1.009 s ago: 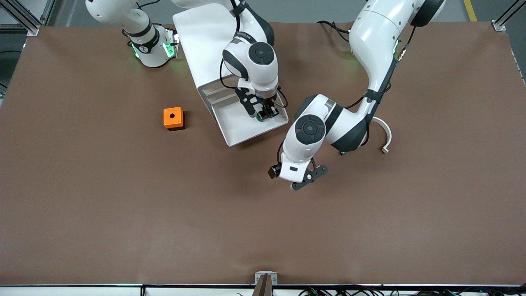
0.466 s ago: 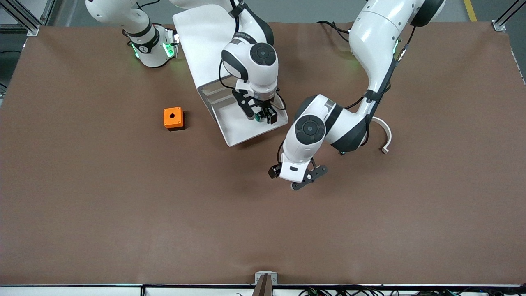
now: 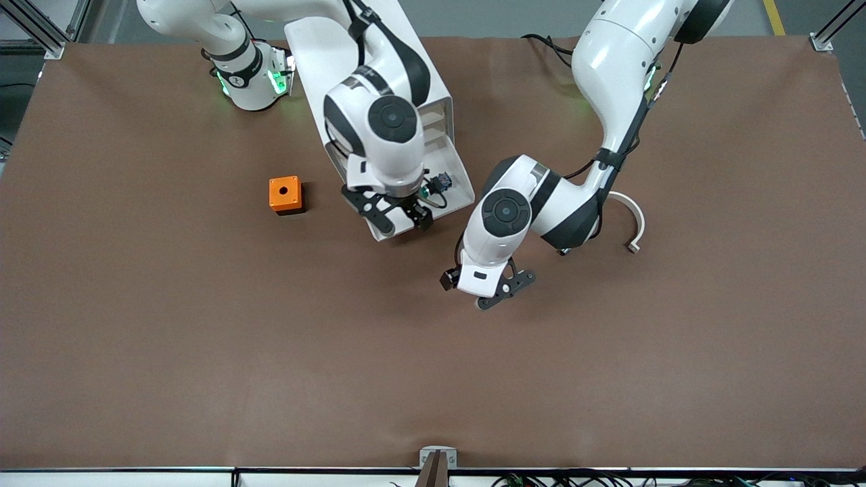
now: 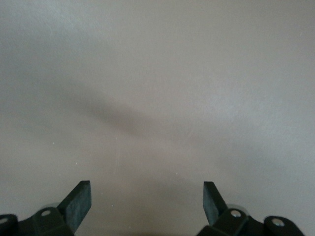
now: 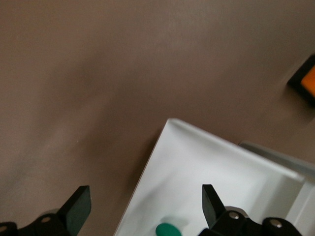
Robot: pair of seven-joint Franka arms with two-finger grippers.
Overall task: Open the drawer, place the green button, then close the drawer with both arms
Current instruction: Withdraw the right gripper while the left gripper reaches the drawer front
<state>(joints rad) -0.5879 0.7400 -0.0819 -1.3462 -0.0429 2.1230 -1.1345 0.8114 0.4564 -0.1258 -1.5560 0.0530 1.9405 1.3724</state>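
Front view: the button (image 3: 433, 187) lies in the pulled-out drawer (image 3: 454, 177); the right gripper (image 3: 394, 218) hangs over the drawer's near edge.

Left wrist view: the left gripper (image 4: 146, 200) waits, spread wide, over bare table (image 4: 157, 88).

Right wrist view: the right gripper's fingers (image 5: 78, 207) stand apart (empty), the button's green cap between them.

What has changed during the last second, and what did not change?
The right gripper let go of the button, which now lies in the open drawer, and it moved from over the drawer's inside to over its front edge, jaws open. The left gripper stays open over bare table; the orange box did not move.
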